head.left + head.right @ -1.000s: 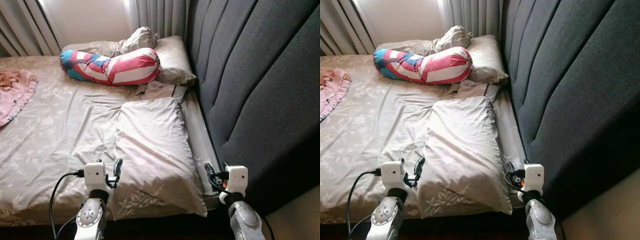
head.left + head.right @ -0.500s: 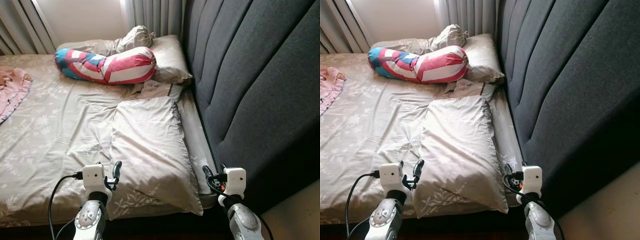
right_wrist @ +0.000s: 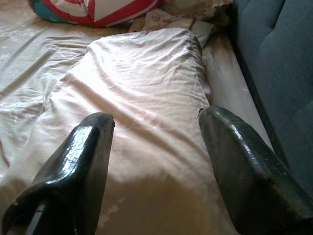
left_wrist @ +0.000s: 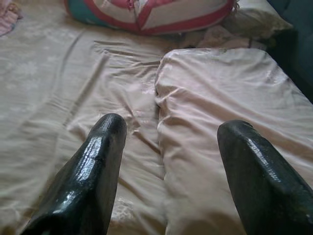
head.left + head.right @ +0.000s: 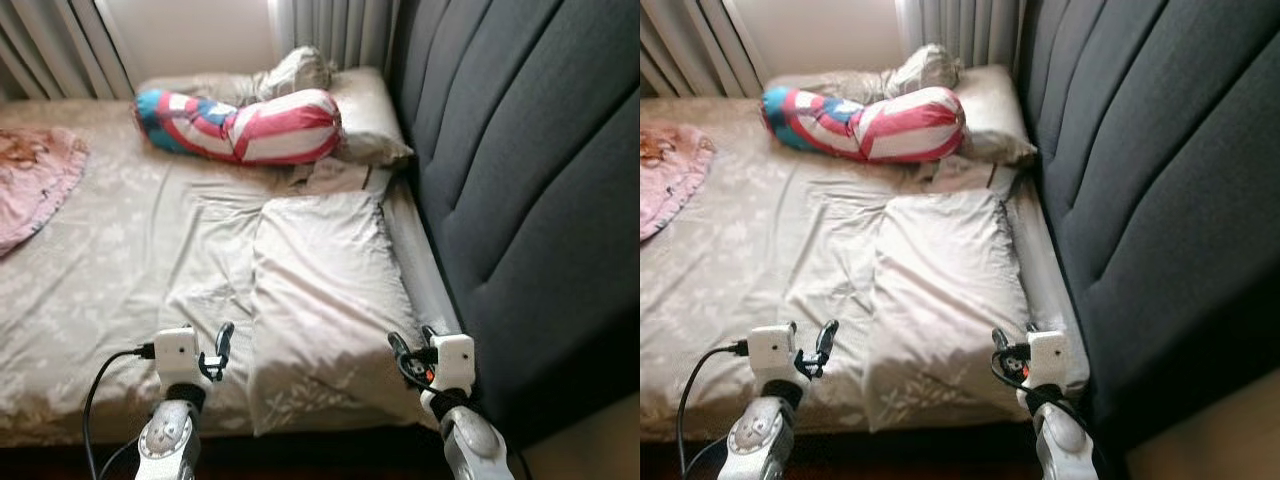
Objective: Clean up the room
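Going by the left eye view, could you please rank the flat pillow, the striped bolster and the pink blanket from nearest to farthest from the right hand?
From the right hand:
1. Flat pillow, just ahead and to its left, by the headboard.
2. Striped bolster, farther up the bed, near the curtains.
3. Pink blanket, farthest, across at the bed's left side.
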Controlling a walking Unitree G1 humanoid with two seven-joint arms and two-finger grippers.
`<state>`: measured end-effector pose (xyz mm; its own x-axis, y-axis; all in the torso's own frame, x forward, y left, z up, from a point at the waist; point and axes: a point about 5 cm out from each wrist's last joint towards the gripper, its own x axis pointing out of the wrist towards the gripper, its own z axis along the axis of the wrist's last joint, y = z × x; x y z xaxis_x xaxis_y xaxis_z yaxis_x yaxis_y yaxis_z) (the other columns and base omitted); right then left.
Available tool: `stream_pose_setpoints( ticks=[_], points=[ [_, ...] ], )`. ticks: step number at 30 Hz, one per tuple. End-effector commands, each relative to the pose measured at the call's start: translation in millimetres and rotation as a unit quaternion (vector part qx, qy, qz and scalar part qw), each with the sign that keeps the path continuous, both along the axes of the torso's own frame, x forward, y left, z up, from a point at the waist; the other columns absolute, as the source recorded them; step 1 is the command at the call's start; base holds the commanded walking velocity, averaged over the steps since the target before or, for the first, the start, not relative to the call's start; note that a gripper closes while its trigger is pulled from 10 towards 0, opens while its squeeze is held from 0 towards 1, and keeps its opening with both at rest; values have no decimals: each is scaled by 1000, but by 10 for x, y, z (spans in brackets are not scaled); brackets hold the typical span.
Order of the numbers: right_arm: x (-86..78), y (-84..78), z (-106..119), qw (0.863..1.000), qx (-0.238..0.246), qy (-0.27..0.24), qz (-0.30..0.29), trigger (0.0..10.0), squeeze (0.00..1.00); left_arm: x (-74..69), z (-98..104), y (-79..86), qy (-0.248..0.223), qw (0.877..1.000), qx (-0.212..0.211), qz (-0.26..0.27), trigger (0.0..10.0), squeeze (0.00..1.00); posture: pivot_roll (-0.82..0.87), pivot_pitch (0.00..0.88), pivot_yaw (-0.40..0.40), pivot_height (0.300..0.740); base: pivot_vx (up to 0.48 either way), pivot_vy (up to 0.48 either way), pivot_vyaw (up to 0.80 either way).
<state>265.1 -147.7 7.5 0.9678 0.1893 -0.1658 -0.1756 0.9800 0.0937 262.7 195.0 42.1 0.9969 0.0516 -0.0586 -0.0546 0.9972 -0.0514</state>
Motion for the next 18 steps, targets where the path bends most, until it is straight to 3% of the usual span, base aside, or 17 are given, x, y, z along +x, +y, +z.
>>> stream_pose_setpoints(
  ticks=[1,18],
  points=[
    [-23,-94,-8,1000,-3,4,-15,10000,0,-2,-17,-84,6,1000,-4,-14,10000,0,-57,92,-39,740,0,0,0],
    [-35,-84,-17,1000,-4,8,-15,10000,0,6,-6,-124,11,1000,-8,-25,10000,0,-59,90,-34,740,0,0,0]
  ],
)
